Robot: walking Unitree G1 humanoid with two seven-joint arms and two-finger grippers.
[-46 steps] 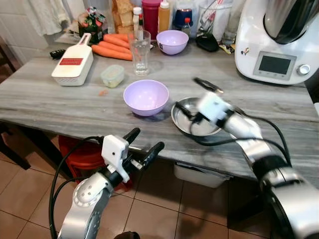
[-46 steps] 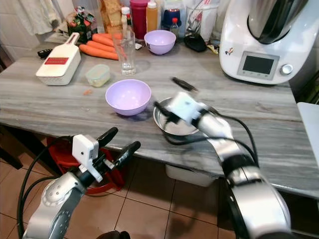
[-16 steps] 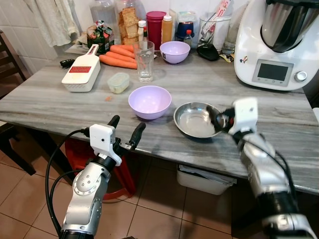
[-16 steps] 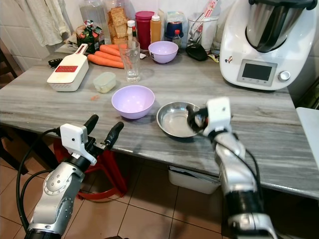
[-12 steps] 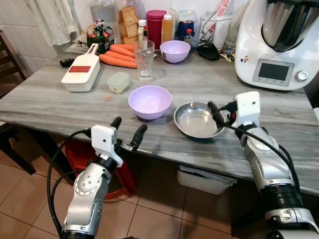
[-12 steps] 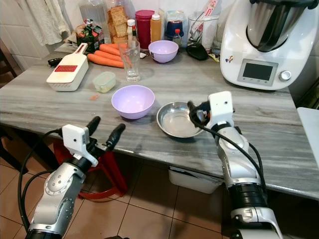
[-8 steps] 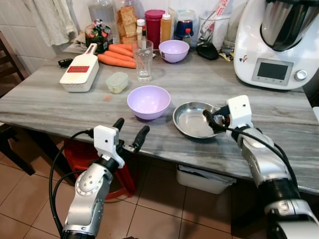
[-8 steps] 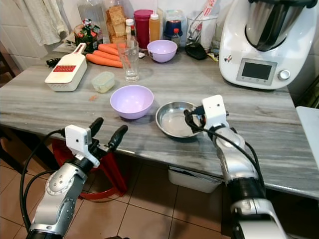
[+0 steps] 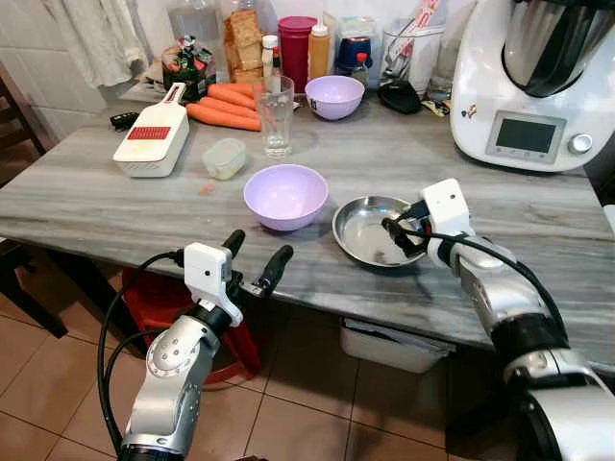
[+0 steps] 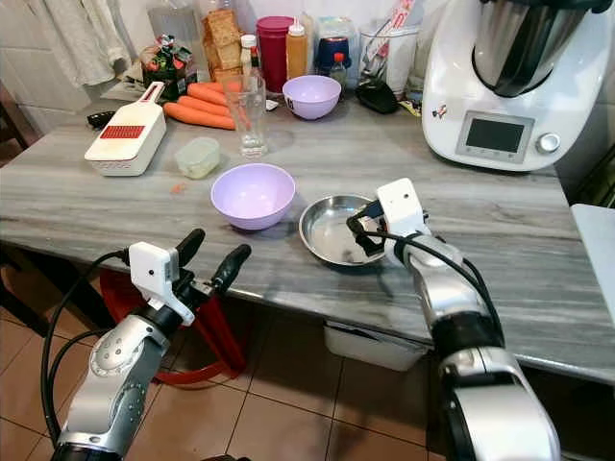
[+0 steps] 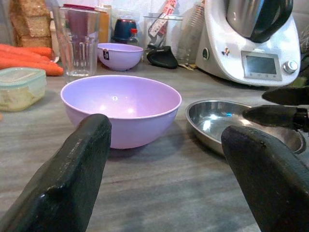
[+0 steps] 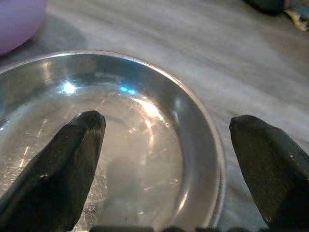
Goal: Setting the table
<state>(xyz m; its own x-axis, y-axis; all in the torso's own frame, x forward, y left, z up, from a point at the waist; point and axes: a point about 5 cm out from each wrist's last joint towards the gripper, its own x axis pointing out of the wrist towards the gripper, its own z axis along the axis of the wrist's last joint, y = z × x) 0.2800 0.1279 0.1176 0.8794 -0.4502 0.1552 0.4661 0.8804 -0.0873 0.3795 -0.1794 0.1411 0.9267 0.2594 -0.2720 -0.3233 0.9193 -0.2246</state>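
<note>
A shallow steel bowl (image 9: 365, 231) sits on the grey table (image 9: 115, 206) near its front edge, with a larger purple bowl (image 9: 284, 195) just to its left. My right gripper (image 9: 395, 233) is open, its black fingers (image 12: 72, 164) straddling the steel bowl's right rim (image 12: 207, 125) with the bowl's inside below them. Nothing is gripped. My left gripper (image 9: 258, 256) hovers open in front of the table edge, level with the purple bowl (image 11: 120, 108) and apart from it. The steel bowl (image 11: 241, 123) lies to its right.
Farther back stand a drinking glass (image 9: 275, 115), a small purple bowl (image 9: 334, 96), carrots (image 9: 223, 104), a white grater (image 9: 152, 139) and a lidded plastic tub (image 9: 223, 157). A white kitchen machine (image 9: 528, 86) fills the back right. A red stool (image 9: 154, 300) stands under the table.
My right gripper has come down over the steel bowl to its right rim, fingers still open. The left arm has barely moved.
</note>
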